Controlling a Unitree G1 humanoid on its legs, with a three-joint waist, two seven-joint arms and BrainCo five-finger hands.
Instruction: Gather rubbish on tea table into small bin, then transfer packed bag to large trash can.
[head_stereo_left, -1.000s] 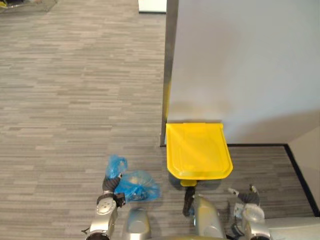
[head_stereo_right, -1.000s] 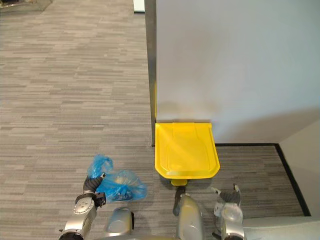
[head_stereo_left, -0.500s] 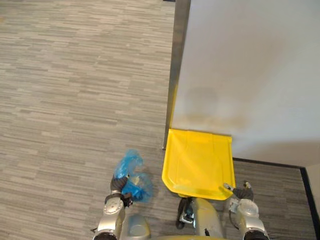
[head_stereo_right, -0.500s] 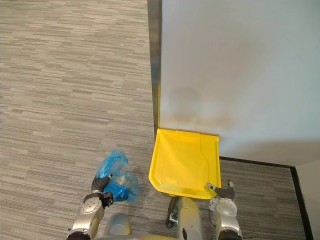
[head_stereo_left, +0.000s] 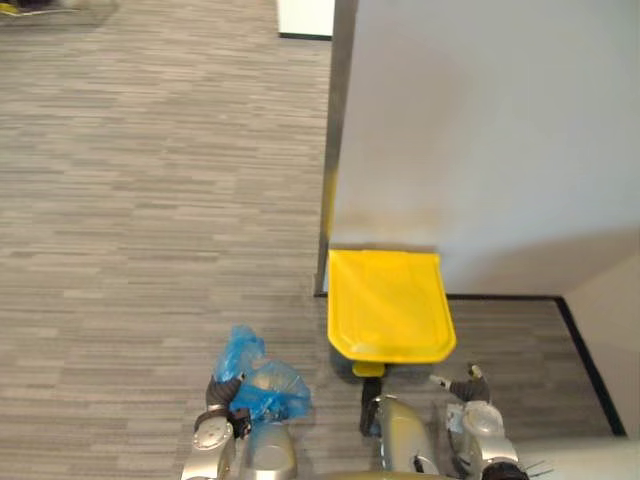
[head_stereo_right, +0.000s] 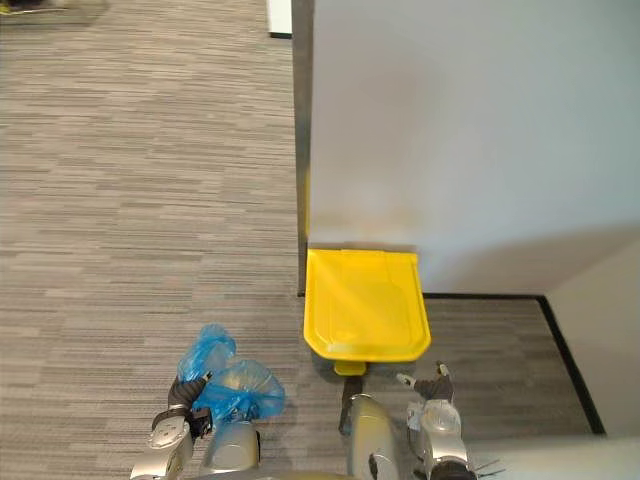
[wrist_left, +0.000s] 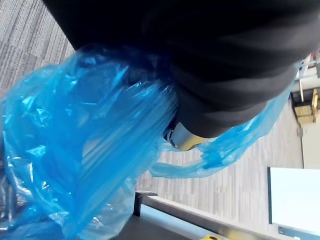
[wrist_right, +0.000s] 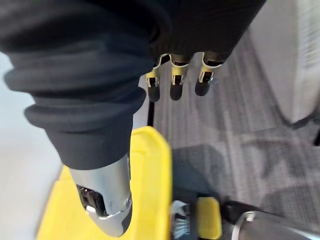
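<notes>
My left hand (head_stereo_left: 220, 392) is clenched round the gathered neck of the blue bag (head_stereo_left: 265, 390), which hangs over the floor to the left of the can (head_stereo_left: 388, 305), whose yellow lid is closed. My right hand (head_stereo_left: 460, 385) hangs loose-fingered near the can's front edge.

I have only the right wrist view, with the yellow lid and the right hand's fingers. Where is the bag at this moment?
Observer: The left hand holds the blue bag, off to the left of the bin.
Operator: Is the bag over the bin yet?
Observer: No. It is over the carpet, and a gap shows between bag and bin.
Operator: What is behind the bin?
Observer: A white wall. The bin's back is close against it, beside the metal corner strip.
</notes>
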